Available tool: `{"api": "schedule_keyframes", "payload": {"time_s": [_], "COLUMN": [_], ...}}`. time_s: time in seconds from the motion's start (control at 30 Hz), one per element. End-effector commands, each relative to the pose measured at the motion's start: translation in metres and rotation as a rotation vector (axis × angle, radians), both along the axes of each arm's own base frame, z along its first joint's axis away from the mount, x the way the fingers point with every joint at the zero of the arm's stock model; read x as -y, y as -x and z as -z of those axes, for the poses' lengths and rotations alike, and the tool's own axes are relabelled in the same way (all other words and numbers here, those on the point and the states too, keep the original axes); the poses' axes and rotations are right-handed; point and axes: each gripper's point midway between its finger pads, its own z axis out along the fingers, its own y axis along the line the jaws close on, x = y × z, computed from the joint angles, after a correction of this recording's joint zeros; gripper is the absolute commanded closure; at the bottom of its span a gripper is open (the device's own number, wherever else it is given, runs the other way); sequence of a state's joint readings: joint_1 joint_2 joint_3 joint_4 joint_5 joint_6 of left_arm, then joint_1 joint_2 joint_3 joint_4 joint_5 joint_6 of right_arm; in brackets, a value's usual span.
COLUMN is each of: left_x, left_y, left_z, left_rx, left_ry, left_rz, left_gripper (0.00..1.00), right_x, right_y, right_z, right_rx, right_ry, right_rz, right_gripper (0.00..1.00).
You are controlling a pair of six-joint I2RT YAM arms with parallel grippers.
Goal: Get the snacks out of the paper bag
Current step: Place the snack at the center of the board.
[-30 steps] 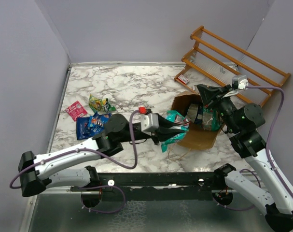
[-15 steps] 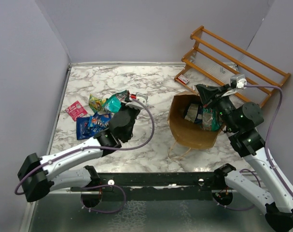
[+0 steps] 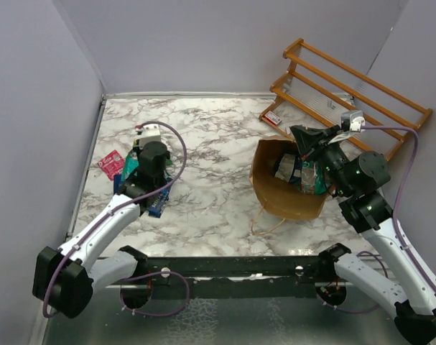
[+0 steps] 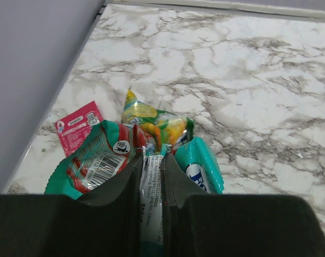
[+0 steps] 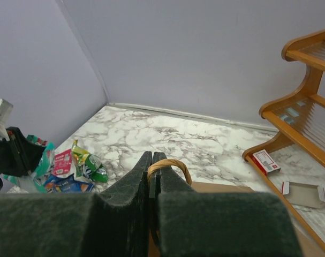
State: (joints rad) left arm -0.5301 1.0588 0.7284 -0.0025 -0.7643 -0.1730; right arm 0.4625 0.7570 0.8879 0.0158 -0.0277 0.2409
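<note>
**Risks**
- Bag (image 3: pixel 275 192): it stands open at the table's right side with several snacks (image 3: pixel 300 172) inside. The right gripper (image 5: pixel 151 158) is closed tight on one thin handle (image 5: pixel 170 163) and on nothing else. Any pull could tear the twisted paper. If the handle is let go, the mouth could sag and make the remaining packets harder to reach. A sideways tug could tip the bag.
- Teal packet (image 4: pixel 100 163): the left gripper (image 4: pixel 151 155) is closed across the middle of its body, over the pile at the table's left side. Foil is slick, so the packet may slip out early or cling to a pad on release. Whether it touches the pile cannot be told.
- Pile: a yellow-green packet (image 4: pixel 157 120) and blue packets (image 3: pixel 155 205) lie bunched together, with a red-pink packet (image 4: pixel 76 128) just beside them. Another packet dropped on top could scatter them.

**Room and surface**
- Walls (image 3: pixel 203 43): plain grey, on three sides.
- Table (image 3: pixel 218 136): white marble pattern with grey veins, flat.
- Rack (image 3: pixel 347 79): wooden, slatted, in the far right corner, near the bag.
- Box (image 5: pixel 266 160): small, red and white, lying at the rack's foot.
</note>
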Motion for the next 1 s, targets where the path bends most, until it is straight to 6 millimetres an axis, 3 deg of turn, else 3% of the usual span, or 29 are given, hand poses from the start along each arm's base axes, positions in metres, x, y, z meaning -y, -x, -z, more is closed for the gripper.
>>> {"api": "schedule_keyframes", "payload": {"time_s": [0.0,0.13,0.23,0.37,0.5,0.63,0.8,0.97], "left_x": [-0.028,-0.057,-0.066,-0.075,-0.079,-0.084,-0.090,-0.090], "left_y": [-0.005,-0.019,-0.034,-0.054,-0.069,-0.069,-0.074,-0.080], "left_z": [-0.028,-0.050,-0.062,-0.061,-0.037,-0.003,0.018,0.069], "left_rx": [0.047,0.088,0.109,0.104,0.071,0.008,-0.037,-0.178], "left_ry": [0.141,0.142,0.135,0.148,0.176,0.193,0.178,0.178], "left_rz": [-0.037,-0.086,-0.110,-0.136,-0.082,-0.073,-0.088,-0.112], "left_gripper": [1.00,1.00,1.00,1.00,1.00,1.00,1.00,1.00], "right_x": [0.002,0.002,0.002,0.004,0.006,0.007,0.007,0.005], "right_y": [0.003,0.004,0.005,0.007,0.007,0.006,0.004,0.007], "right_z": [-0.002,-0.002,-0.002,-0.001,0.000,0.000,0.000,-0.003], "right_rx": [0.026,0.024,0.027,0.024,0.024,0.023,0.024,0.025], "right_ry": [-0.012,-0.014,-0.014,-0.017,-0.016,-0.004,-0.001,-0.006], "right_rz": [0.003,-0.001,-0.002,0.006,0.016,0.019,0.026,0.007], "right_gripper": [0.98,0.98,0.98,0.98,0.98,0.98,0.98,0.98]}}
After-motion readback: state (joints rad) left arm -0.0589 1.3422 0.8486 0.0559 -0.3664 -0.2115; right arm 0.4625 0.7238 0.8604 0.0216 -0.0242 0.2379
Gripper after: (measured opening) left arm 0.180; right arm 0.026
